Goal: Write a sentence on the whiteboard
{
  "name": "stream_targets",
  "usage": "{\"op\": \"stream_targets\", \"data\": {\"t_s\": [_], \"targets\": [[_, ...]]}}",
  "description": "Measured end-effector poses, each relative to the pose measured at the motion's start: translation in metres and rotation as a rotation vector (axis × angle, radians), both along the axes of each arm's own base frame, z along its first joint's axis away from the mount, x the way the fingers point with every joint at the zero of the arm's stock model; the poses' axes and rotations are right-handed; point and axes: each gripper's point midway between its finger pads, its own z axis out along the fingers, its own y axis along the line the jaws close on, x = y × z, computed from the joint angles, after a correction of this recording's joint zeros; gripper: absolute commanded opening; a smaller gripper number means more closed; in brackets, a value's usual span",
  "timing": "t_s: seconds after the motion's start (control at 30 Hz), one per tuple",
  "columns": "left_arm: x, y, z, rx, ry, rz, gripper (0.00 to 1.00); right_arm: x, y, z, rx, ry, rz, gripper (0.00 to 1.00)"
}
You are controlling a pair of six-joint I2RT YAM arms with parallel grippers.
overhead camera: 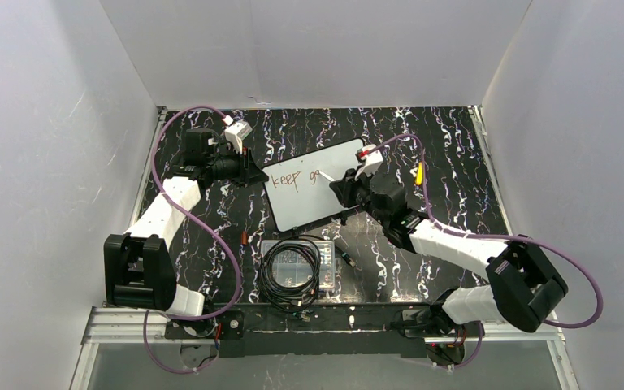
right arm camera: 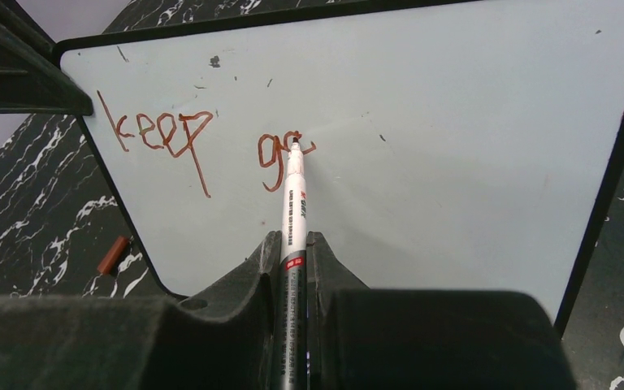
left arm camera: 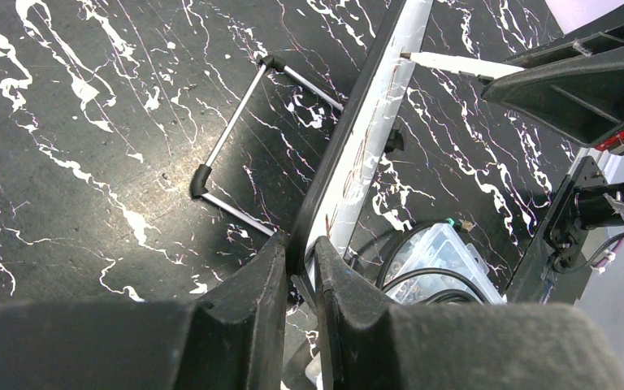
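Note:
The whiteboard [overhead camera: 325, 203] stands tilted in the middle of the table, with a white face [right arm camera: 455, 162] and a thin black rim. My left gripper [overhead camera: 253, 172] is shut on its left edge, and the rim sits pinched between the jaws [left arm camera: 301, 245]. My right gripper [right arm camera: 292, 237] is shut on a white marker [right arm camera: 294, 199]. The marker's tip touches the board at the end of the writing. The sentence [right arm camera: 162, 134] reads "keep go" in reddish-brown strokes [overhead camera: 292, 180]. In the left wrist view the board [left arm camera: 366, 138] is edge-on, with the marker [left arm camera: 447, 63] coming in from the right.
A clear plastic box [overhead camera: 296, 264] with a coiled black cable lies in front of the board. A small brown cap [right arm camera: 112, 253] rests on the table by the board's lower left corner. A yellow object [overhead camera: 419, 172] lies to the right. A metal wire stand [left arm camera: 244, 138] is behind the board.

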Motion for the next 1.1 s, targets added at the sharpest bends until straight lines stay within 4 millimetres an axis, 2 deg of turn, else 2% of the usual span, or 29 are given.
{"op": "stream_targets", "data": {"t_s": [0.27,0.57,0.93,1.1], "targets": [[0.000,0.000,0.000,0.000,0.000,0.000,0.00,-0.001,0.001,0.000,0.002,0.001,0.011,0.01],[0.000,0.000,0.000,0.000,0.000,0.000,0.00,0.001,-0.009,0.023,0.019,-0.055,-0.031,0.01],[0.000,0.000,0.000,0.000,0.000,0.000,0.00,0.006,-0.011,0.004,-0.021,-0.023,-0.053,0.01],[0.000,0.000,0.000,0.000,0.000,0.000,0.00,0.006,-0.011,0.002,-0.025,-0.018,-0.054,0.01]]}}
